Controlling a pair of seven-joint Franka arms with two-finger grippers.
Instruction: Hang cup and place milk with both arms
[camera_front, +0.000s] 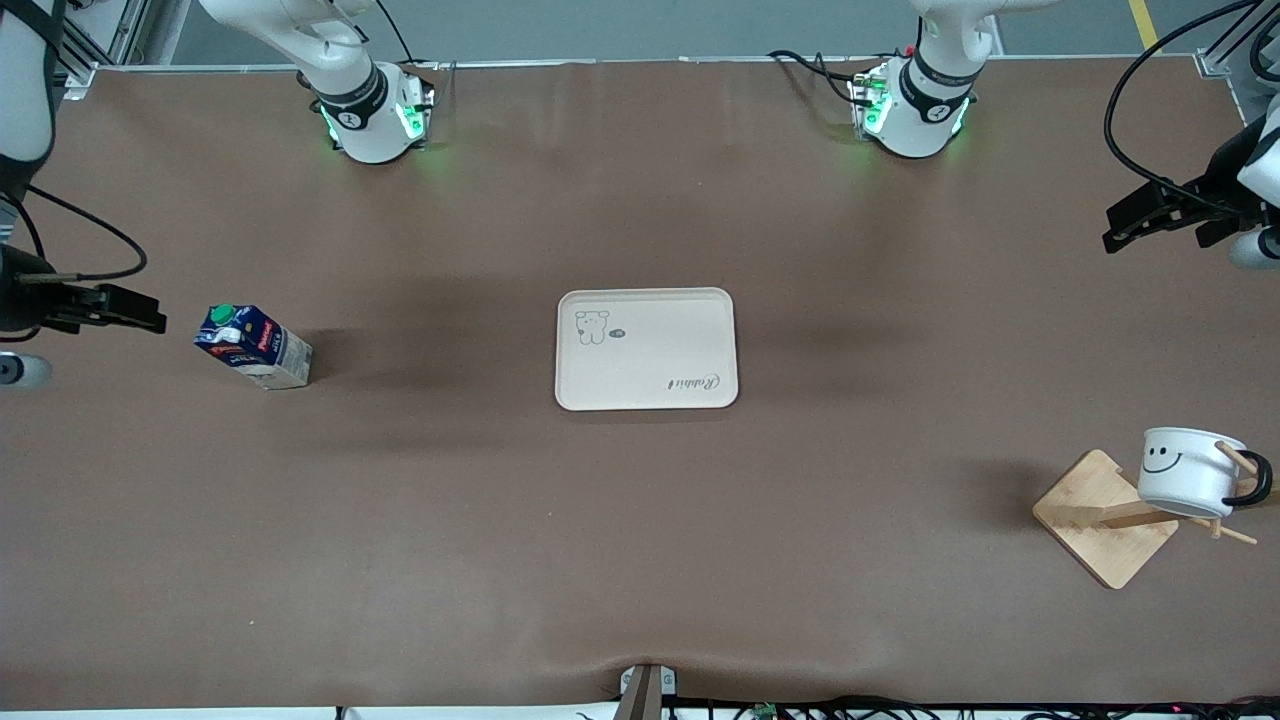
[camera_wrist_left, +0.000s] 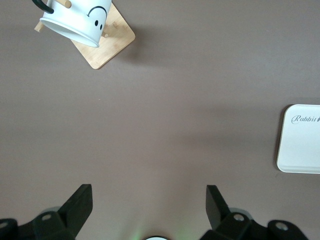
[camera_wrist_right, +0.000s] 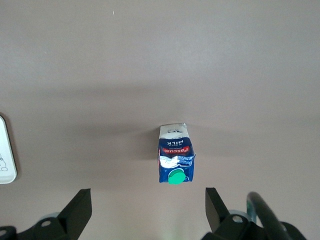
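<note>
We see the cup (camera_front: 1188, 473) hanging on a wooden rack (camera_front: 1105, 518), the milk (camera_front: 254, 346) standing on the table (camera_front: 640, 520), left gripper (camera_wrist_left: 149, 200) and right gripper (camera_wrist_right: 148, 202) both spread, empty

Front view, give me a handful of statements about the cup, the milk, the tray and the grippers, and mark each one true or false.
1. The cup hangs on the wooden rack. True.
2. The milk stands on the tray. False: it stands on the table, toward the right arm's end, apart from the tray.
3. The right gripper is shut on the milk. False: its jaws are open and hold nothing.
4. The left gripper is open and holds nothing. True.
5. The cup lies on its side on the tray. False: the tray holds nothing.
</note>
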